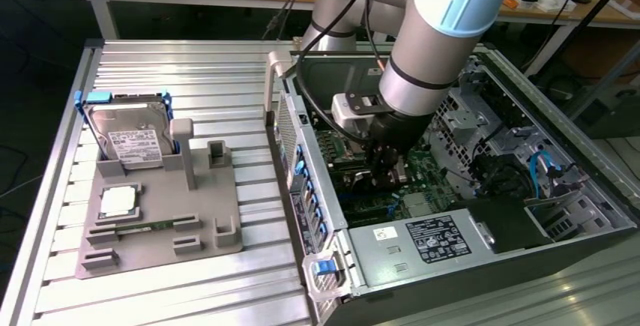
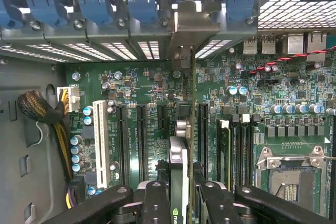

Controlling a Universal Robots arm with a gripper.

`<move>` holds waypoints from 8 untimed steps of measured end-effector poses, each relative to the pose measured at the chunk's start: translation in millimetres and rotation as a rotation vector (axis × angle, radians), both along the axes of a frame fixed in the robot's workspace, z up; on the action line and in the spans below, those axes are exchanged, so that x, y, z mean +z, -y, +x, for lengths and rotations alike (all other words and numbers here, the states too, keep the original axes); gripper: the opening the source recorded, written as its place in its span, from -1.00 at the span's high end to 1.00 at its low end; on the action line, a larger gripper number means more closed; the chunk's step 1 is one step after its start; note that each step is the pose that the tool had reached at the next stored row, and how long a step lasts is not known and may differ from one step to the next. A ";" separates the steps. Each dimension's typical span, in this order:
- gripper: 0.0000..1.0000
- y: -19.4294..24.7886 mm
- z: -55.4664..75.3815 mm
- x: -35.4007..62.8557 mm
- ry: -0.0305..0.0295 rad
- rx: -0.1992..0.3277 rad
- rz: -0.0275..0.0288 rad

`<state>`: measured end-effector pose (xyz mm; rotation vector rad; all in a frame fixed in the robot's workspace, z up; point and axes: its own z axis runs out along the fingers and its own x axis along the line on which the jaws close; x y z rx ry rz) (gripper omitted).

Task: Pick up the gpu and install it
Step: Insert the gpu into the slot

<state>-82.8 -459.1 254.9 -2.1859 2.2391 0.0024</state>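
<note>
Computer case [image 1: 590, 191]: lying open, and your arm [image 1: 430, 49] reaches down into it. The jaws are deep inside, low over the board.

Worktop [image 1: 200, 64]: well apart from the jaws, outside the case wall. The grey fixture [image 1: 160, 247] on it carries the hard drive [image 1: 130, 142], upright in its blue frame. Neither matters to this step.

Motherboard [image 2: 252, 98]: directly under the jaws, green, spread out to both sides of them.

gpu [image 2: 178, 163]: this is what you are holding. The jaws are closed on it, one on each flat face, and it stands on edge with its thin side toward the wrist camera. From the jaws it runs straight away toward the rear wall of the case.

Silvery end bracket [image 2: 184, 22]: at the far end of the card from the jaws, up against the row of rear openings with the blue latches [image 2: 142, 1].

Black expansion slots [image 2: 142, 140]: on either side of the jaws, parallel to the card. The card sits in line with them.

Progress, as I judge it: the pick-up and the carry into the case are done, and the card is lined up. You cannot tell from here whether its edge is fully seated. The grip has not been let go, so I would not count the install as finished.
</note>
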 end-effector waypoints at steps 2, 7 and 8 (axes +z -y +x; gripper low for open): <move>0.46 -0.2 0.0 -0.3 0.0001 0.000 0.0002; 0.46 -0.7 0.0 -0.5 0.0000 0.000 0.0000; 0.46 -0.7 0.0 -0.6 -0.0001 0.000 -0.0001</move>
